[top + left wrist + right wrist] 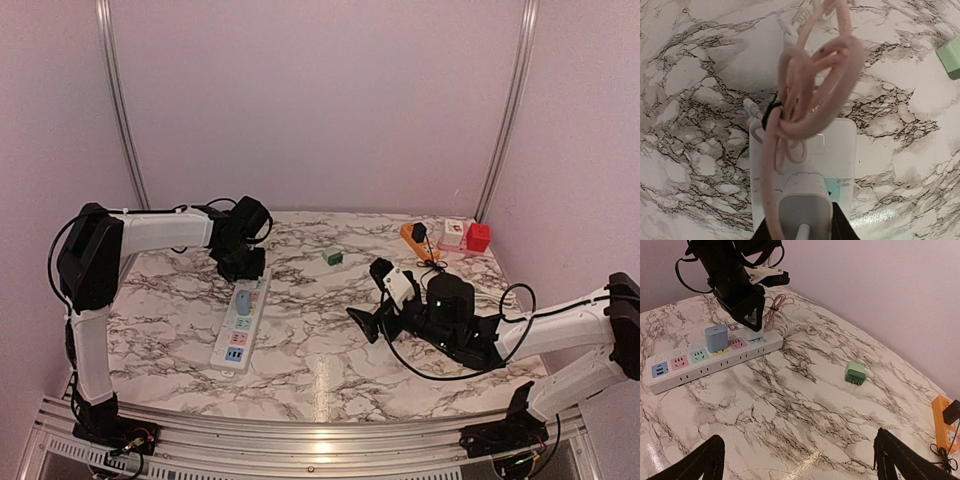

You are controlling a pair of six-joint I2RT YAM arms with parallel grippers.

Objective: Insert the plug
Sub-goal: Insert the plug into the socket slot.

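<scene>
The white power strip (240, 326) lies left of centre, with coloured sockets; it also shows in the right wrist view (715, 359). A grey-blue charger (716, 338) stands plugged into it. My left gripper (240, 268) is at the strip's far end, shut on a white plug (805, 207) that stands upright at the teal socket (834, 189); I cannot tell how deep it sits. The left gripper also shows in the right wrist view (751, 315). A green plug (333, 257) lies loose on the table. My right gripper (800, 460) is open and empty, raised over the table, right of its middle.
The held plug's pink cable hangs bunched at the strip's far end. An orange power strip (415, 240) with a black plug, a white box (455, 233) and a red box (478, 237) stand at the back right corner.
</scene>
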